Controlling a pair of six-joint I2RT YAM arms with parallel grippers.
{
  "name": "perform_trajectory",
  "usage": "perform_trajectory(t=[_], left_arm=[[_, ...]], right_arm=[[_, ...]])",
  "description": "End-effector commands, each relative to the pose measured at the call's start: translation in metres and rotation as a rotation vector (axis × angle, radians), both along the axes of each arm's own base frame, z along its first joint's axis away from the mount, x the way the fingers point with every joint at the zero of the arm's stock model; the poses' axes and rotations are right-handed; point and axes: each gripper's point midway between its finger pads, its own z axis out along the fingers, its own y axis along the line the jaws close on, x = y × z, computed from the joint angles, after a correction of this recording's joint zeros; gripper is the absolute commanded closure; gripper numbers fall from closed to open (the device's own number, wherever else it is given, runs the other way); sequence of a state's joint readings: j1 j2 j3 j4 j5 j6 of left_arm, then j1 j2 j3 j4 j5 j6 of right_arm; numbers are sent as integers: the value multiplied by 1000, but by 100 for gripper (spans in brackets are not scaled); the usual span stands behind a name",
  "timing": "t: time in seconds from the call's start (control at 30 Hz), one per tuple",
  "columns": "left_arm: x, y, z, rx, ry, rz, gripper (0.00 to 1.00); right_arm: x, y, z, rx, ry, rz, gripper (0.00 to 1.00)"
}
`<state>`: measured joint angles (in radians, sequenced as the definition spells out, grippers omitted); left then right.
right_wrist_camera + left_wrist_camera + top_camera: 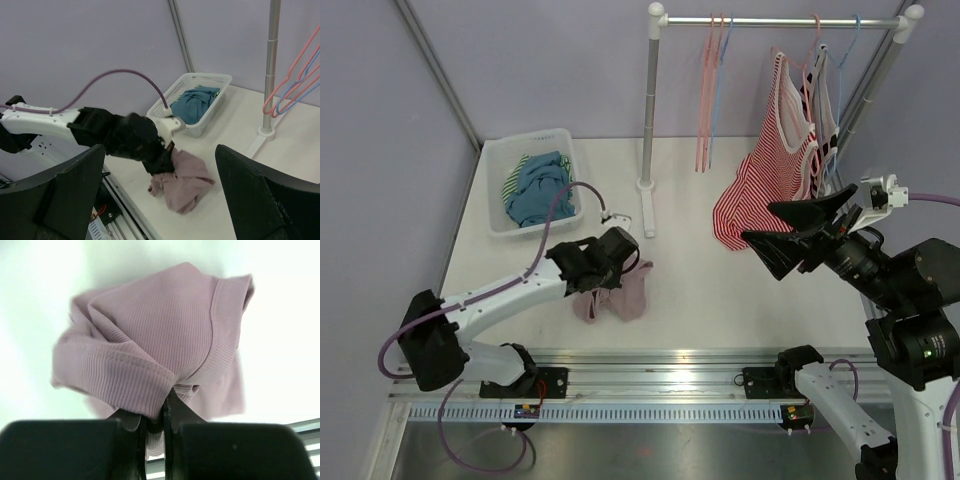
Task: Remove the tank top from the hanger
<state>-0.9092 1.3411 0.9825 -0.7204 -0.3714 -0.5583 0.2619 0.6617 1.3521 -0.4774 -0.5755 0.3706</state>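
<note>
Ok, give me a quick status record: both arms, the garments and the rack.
left gripper: fingers shut, pinching a fold of the mauve ribbed fabric top
mauve top position: crumpled on the table, off any hanger
right gripper: fingers wide open, nothing held, near the lower edge of the red-and-white striped tank top
striped top: on its hanger on the metal rack rail
empty wire hangers: on the rail, left of the striped top
white plastic basket: holds teal clothing
</note>
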Motion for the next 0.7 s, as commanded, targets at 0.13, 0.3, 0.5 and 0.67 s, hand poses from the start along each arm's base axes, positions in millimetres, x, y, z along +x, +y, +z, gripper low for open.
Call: perform_trajectory(t=[0.13,0.3,0.5,0.67], left_arm=[[51,52,137,-23,-271,178,100],[89,92,215,-52,-382,308,100],[133,124,289,-66,-465,398,100],[167,167,304,-80,-478,469,100]], right_arm=[[2,-3,-14,-28,37,-20,1],[2,-3,-18,-37,44,-23,0],[7,-3,-29,-42,63,-32,1],[10,-7,-37,-38,89,-64,0]])
